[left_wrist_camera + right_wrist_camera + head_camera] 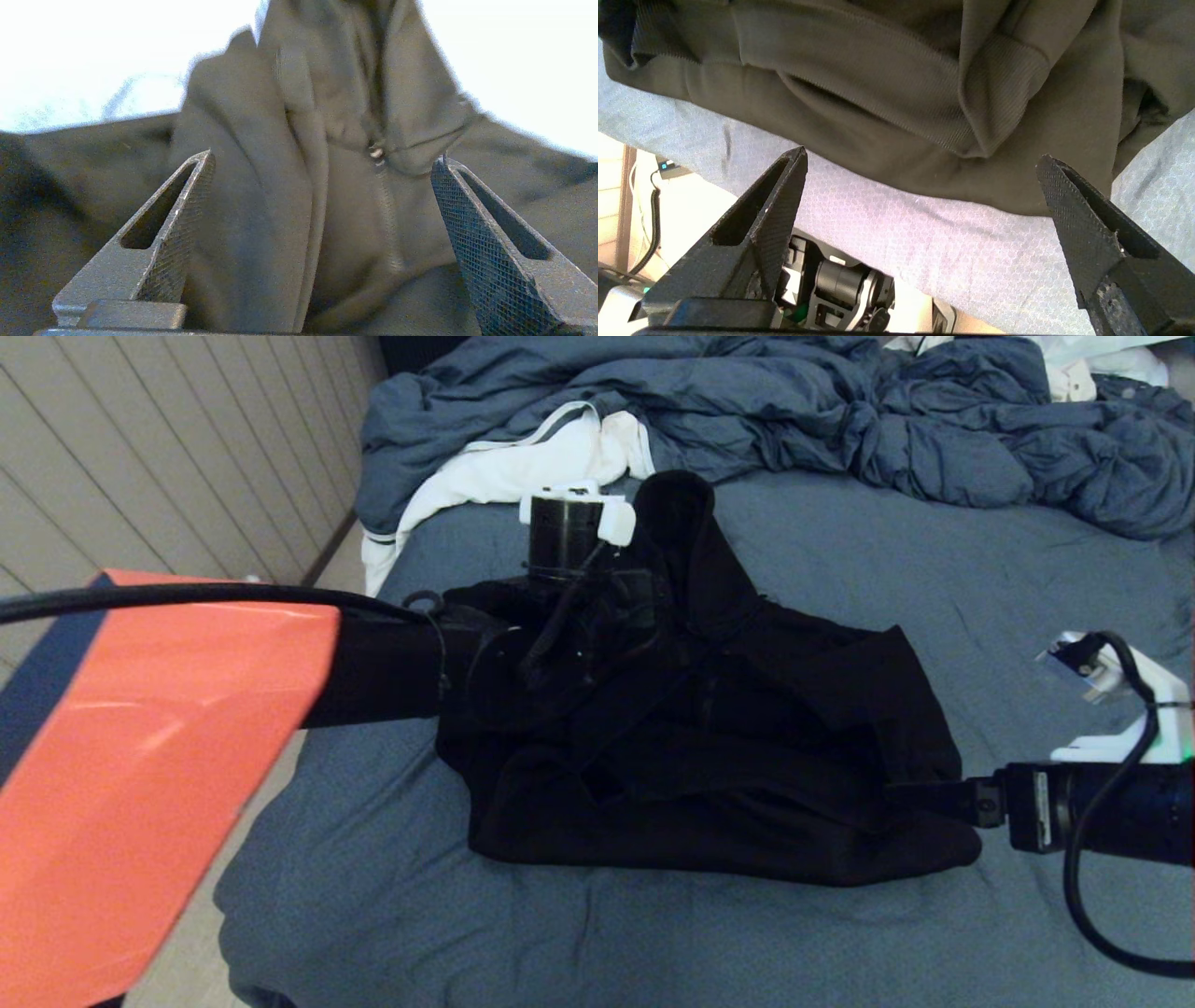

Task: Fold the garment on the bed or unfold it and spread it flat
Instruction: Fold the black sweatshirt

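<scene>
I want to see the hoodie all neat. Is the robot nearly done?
Partly. The black hoodie is bunched into a rough bundle on the bed, with its hood sticking out. The left gripper hangs open over the zipper, the right gripper open at the hem. Tidying remains.

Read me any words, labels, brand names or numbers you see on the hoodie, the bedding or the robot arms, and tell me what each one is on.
None can be read.
Black hoodie: no print or tag showing.
Bed sheet and white cloth: plain, no text.
Orange arm cover: no lettering.
</scene>
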